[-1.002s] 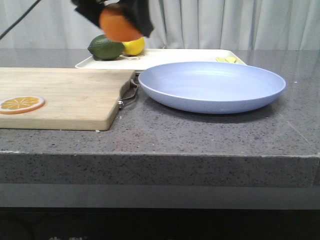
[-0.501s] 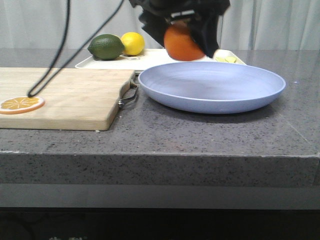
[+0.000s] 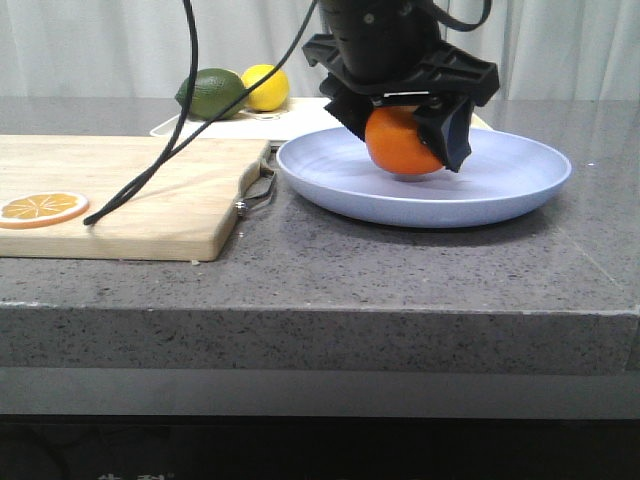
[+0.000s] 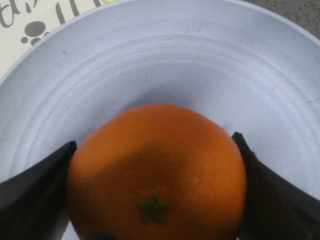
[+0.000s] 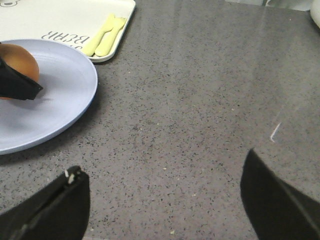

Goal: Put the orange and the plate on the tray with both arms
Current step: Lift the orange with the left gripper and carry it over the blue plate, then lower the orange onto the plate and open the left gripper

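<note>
One pincer, left (image 3: 405, 125), grips orange (image 4: 156, 172) (stem toward wrist) on plate (image 3: 500, 185).

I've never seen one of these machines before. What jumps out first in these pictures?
The bright orange grabs the eye: the left gripper has its black jaws shut on either side of it, low over the middle of the wide lavender plate. Behind the plate lies the cream tray with a lemon and a green fruit. Left of the plate, an orange slice lies on a wooden cutting board.
</note>
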You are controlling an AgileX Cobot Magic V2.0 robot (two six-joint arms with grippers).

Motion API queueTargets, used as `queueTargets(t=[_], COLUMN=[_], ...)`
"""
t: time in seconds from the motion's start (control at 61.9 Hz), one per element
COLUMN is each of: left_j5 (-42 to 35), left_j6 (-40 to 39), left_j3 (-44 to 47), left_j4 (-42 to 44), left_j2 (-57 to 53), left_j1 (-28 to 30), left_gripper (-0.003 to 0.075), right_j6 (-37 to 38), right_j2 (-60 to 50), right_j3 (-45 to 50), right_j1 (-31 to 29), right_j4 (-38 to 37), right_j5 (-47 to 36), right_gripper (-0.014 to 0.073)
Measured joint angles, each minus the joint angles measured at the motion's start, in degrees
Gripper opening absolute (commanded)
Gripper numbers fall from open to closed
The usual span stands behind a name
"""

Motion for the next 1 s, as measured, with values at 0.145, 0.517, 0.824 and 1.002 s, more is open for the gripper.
queueTargets(t=[0.145,0.517,0.824,1.002], left_j5=[0.00,2.88,2.70,-3.61], left_j6=[0.04,-1.37,-2.41,-2.72], left_j3=[0.00,0.00,5.78,23.69], left_j4=[0.00,0.00,0.00,0.00], left_j2=[0.04,-2.10,-21.86,-38.33], left_j1=[0.00,0.00,0.00,0.84], left_gripper=[0.0616,0.0610,0.0609,0.0610], right_j6=[0.00,0.00,0.00,0.00], right_j2=[0.00,0.00,0.00,0.00], right_j3=[0.00,0.00,0.00,0.00], right_j1=[0.00,0.00,0.00,0.00], right_j4=[0.00,0.00,0.00,0.00], right_j5=[0.00,0.00,0.00,0.00], right_gripper=[0.0619,0.0619,0.0619,0.0619])
